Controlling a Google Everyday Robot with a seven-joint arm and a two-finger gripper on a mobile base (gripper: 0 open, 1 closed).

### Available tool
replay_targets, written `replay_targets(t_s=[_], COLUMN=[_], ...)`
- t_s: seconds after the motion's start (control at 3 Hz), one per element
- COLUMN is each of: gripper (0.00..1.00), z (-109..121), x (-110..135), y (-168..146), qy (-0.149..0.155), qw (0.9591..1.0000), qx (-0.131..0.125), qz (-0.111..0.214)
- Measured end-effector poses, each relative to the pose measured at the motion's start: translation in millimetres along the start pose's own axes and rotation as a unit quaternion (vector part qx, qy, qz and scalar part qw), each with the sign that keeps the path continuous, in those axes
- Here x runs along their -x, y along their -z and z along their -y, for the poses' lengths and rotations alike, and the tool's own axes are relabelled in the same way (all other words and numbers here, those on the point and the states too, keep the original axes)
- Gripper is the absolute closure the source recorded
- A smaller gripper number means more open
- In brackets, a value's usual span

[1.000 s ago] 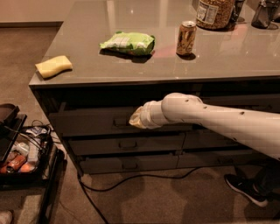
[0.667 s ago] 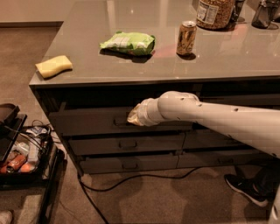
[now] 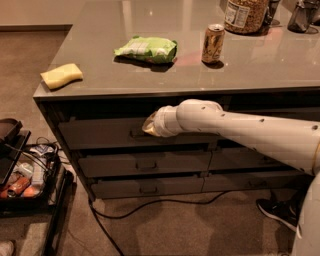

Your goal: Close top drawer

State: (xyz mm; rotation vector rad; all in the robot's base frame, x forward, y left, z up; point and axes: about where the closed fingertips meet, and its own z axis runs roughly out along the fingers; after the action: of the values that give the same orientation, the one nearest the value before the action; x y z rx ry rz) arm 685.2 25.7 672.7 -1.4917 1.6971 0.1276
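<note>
The top drawer (image 3: 95,133) is the dark grey-brown front just under the counter top, with a small bar handle (image 3: 135,134) near its centre. It stands out a little from the cabinet, with a dark gap above it. My white arm (image 3: 240,132) reaches in from the right across the cabinet front. My gripper (image 3: 149,125) is at the arm's left end, right against the drawer front beside the handle. Its fingertips show.
Two rows of slimmer drawer fronts (image 3: 145,163) sit below. On the counter (image 3: 100,80) lie a yellow sponge (image 3: 61,75), a green chip bag (image 3: 147,49), a can (image 3: 213,43) and a jar (image 3: 245,15). A cart of items (image 3: 25,172) stands left; a cable (image 3: 150,204) runs on the floor.
My gripper has moved slightly left and up along the top drawer front, staying by the handle. Nothing on the counter has moved.
</note>
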Motion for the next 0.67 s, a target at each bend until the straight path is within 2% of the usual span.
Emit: replay_targets(t_s=[0.33,0.67], gripper=[1.00,0.82], z=[2.5,2.5], x=[-1.3,-1.3], y=[0.1,0.1], qy=[-0.002,-0.002], qw=[1.0000,1.0000], qx=[-0.003,-0.003], qz=[0.004,0.004])
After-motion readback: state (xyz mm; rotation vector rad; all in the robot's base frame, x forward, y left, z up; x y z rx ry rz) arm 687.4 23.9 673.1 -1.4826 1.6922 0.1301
